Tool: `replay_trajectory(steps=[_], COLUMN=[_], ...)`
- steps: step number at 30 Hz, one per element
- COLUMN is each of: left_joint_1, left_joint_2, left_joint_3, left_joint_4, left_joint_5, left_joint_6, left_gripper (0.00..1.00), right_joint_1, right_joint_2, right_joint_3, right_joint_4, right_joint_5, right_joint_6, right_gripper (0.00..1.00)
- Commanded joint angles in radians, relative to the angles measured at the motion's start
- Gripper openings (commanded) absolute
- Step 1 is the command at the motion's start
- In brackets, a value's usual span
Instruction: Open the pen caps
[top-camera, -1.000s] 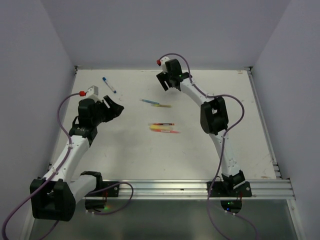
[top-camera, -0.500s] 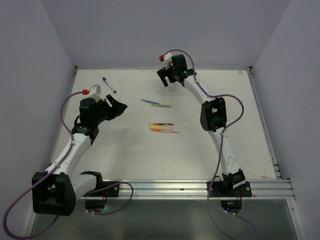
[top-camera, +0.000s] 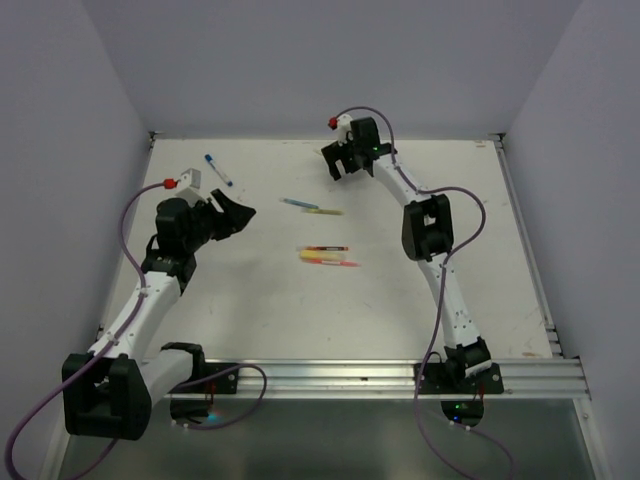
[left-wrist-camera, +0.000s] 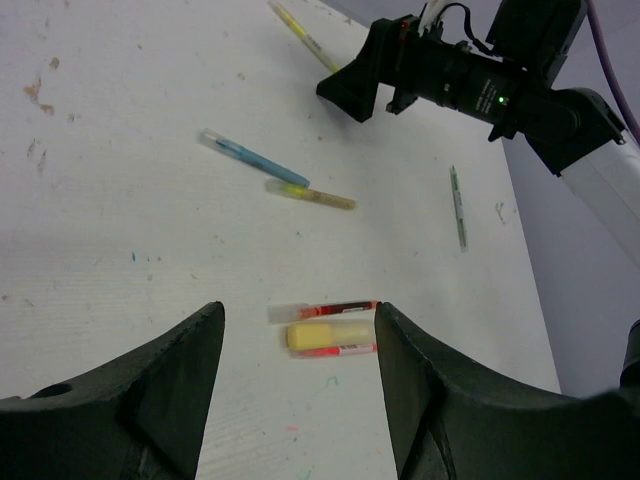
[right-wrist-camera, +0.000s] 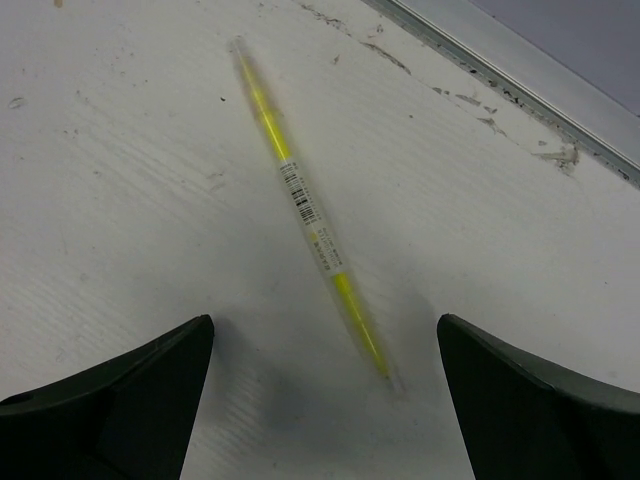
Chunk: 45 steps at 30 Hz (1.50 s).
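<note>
— Since the view a second ago, what has been shifted?
— The right arm has been lowered toward the table (top-camera: 450, 290), and the right gripper (right-wrist-camera: 320, 340) has been carried a little to the right. The left gripper (left-wrist-camera: 298, 312) has been nudged only slightly.
— How are the jaws set?
— Both are spread wide, and nothing is held. The right one is hung over a yellow-green pen (right-wrist-camera: 305, 210), which is seen lying flat between the fingers, untouched. The left one is raised above the table's left side and pointed toward the middle.
— Where are the other pens found?
— A red pen (left-wrist-camera: 330, 308) and a short pale yellow tube (left-wrist-camera: 325, 334) are laid side by side at the middle. A blue pen (left-wrist-camera: 250, 157) and a yellow pen (left-wrist-camera: 315, 196) are laid nearly end to end beyond them. A blue-and-white pen (top-camera: 218, 169) is set apart at the far left, with a blue cap (top-camera: 210, 158) at its far end. Whether the other caps are on cannot be told.
</note>
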Motion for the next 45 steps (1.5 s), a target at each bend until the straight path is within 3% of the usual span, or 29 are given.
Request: replay_trajectory(steps=[1, 9, 19, 21, 22, 29, 32, 39, 43, 45], left_joint_1=[-0.002, -0.002, -0.002, -0.002, -0.001, -0.002, -0.002, -0.002, -0.002, -0.002], left_joint_2=[-0.007, -0.009, -0.044, -0.049, -0.05, -0.032, -0.027, -0.033, -0.044, -0.052], left_joint_3=[-0.011, -0.011, -0.005, -0.005, -0.003, -0.014, -0.02, -0.028, -0.025, -0.025], left_joint_4=[0.063, 0.076, 0.05, 0.047, 0.048, 0.068, 0.08, 0.077, 0.062, 0.056], left_joint_5=[0.029, 0.044, 0.045, 0.045, 0.044, 0.048, 0.052, 0.056, 0.053, 0.055], left_joint_6=[-0.01, -0.018, -0.016, -0.015, -0.013, -0.018, -0.023, -0.021, -0.016, -0.016], left_gripper=[0.64, 0.64, 0.64, 0.65, 0.65, 0.65, 0.65, 0.65, 0.65, 0.65], right_joint_1=[-0.007, -0.01, -0.01, -0.007, 0.007, 0.057, 0.057, 0.062, 0.063, 0.063], right_joint_2=[0.022, 0.014, 0.036, 0.045, 0.055, 0.076, 0.076, 0.065, 0.065, 0.068], right_joint_3=[0.063, 0.056, 0.086, 0.086, 0.08, 0.092, 0.088, 0.071, 0.066, 0.062], right_joint_4=[-0.026, -0.124, -0.167, -0.171, -0.176, -0.202, -0.202, -0.207, -0.205, -0.202], right_joint_5=[-0.04, -0.167, -0.115, -0.091, -0.044, 0.081, 0.086, 0.026, -0.014, -0.031], right_joint_6=[0.011, 0.049, 0.101, 0.11, 0.116, 0.07, 0.075, 0.055, 0.072, 0.093], right_gripper=[0.99, 0.95, 0.81, 0.75, 0.65, 0.55, 0.44, 0.34, 0.05, 0.03])
